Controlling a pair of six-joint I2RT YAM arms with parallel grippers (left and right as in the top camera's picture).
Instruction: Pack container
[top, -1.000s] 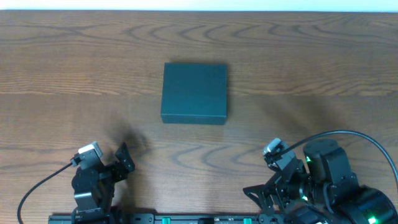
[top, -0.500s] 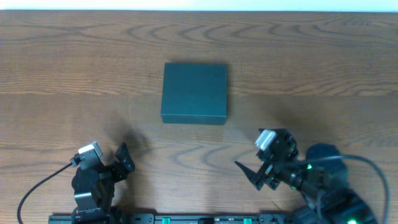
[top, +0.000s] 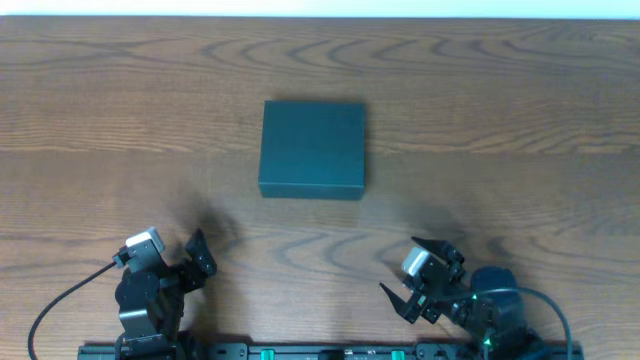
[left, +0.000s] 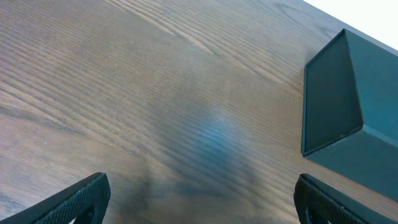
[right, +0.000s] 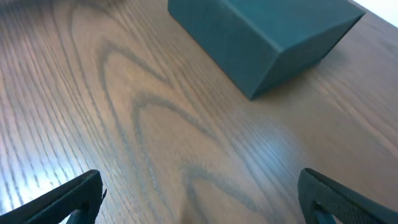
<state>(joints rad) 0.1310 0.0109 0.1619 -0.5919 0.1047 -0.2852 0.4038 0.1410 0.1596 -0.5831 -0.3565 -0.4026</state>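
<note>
The container (top: 312, 148) is a matte dark box with its lid shut, lying in the middle of the wooden table. It also shows at the right edge of the left wrist view (left: 351, 106) and at the top of the right wrist view (right: 264, 31). My left gripper (top: 195, 255) is open and empty near the front left edge, well short of the box. My right gripper (top: 420, 275) is open and empty at the front right, pointing toward the box. No snack packets are in view.
The wooden table (top: 500, 100) stretches bare around the box. A light strip runs along its far edge. The arm bases and a black cable (top: 60, 300) sit at the front edge.
My right arm has swung from the front right corner leftward and its gripper now sits lower in front, open. The left arm and the box have not moved.
</note>
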